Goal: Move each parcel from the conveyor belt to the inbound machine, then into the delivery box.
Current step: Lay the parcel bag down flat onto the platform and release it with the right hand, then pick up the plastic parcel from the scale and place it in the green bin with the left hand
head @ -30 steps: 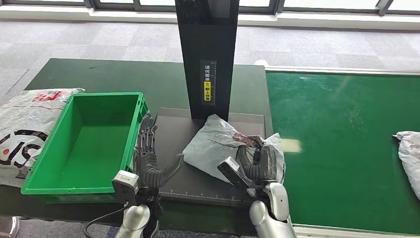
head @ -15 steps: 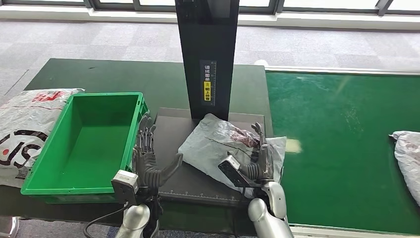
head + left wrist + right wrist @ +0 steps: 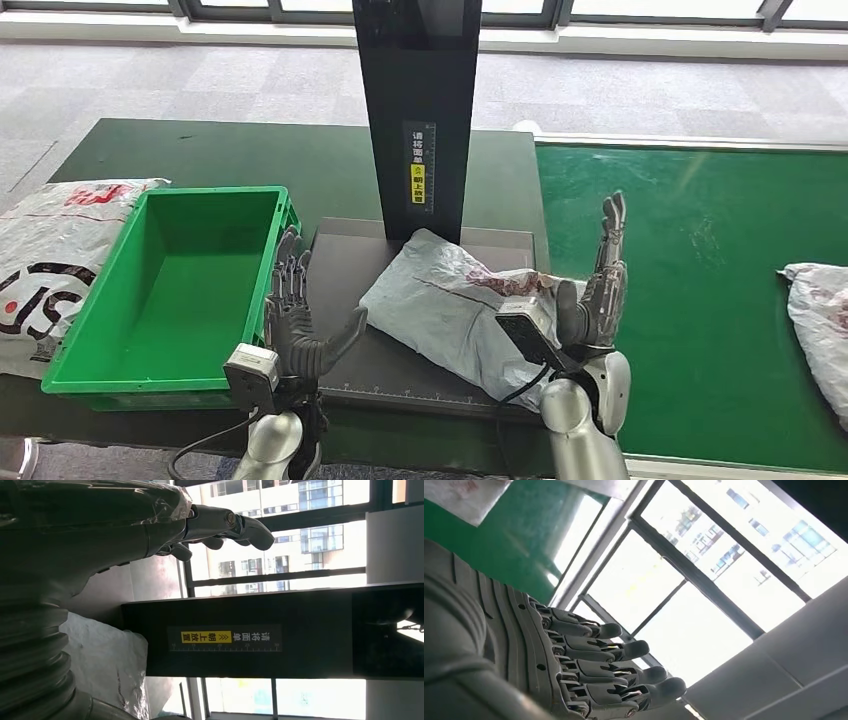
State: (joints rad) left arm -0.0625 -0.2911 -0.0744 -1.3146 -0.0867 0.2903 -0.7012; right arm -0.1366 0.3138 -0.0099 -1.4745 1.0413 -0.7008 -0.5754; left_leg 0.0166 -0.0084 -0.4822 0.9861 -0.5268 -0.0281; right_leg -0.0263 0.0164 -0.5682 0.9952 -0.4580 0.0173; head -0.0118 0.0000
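I find the grey parcel (image 3: 455, 305) lying flat on the inbound machine's dark platform (image 3: 345, 265), under the black scanner column (image 3: 418, 115), its right corner overhanging toward the conveyor belt (image 3: 700, 300). My right hand (image 3: 598, 290) stands beside that corner, fingers straight and spread, gripping nothing. My left hand (image 3: 300, 320) is likewise spread and unloaded, between the platform and the green delivery box (image 3: 165, 290). Risks, in my judgement: the slack film may slip or fold under a one-sided grab, and a low carry could catch the box rim. A second parcel (image 3: 815, 310) waits well apart on the belt.
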